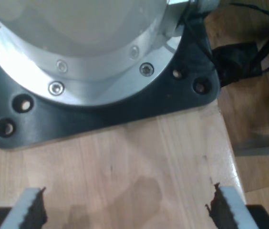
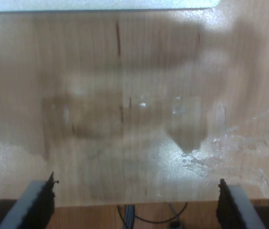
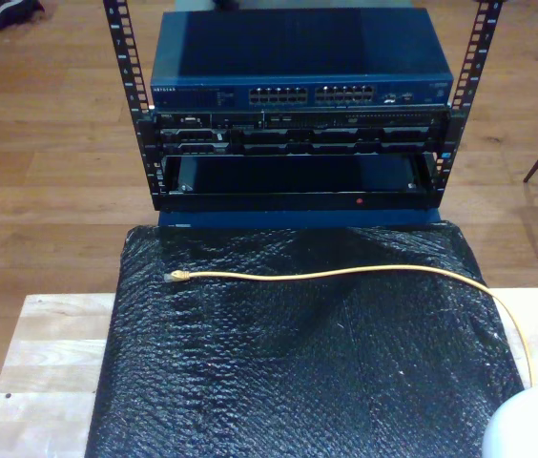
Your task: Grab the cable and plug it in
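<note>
The cable lies on black mat, ungripped

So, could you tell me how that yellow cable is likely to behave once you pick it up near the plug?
The cable is thin and lies in a loose curve over the black mat, so it will probably sag and trail, not hold shape. It looks light. The plug is small, so it may twist between the jaws.

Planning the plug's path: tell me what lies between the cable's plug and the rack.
In the exterior view, only bare black bubble wrap separates the cable's plug from the rack.
</note>
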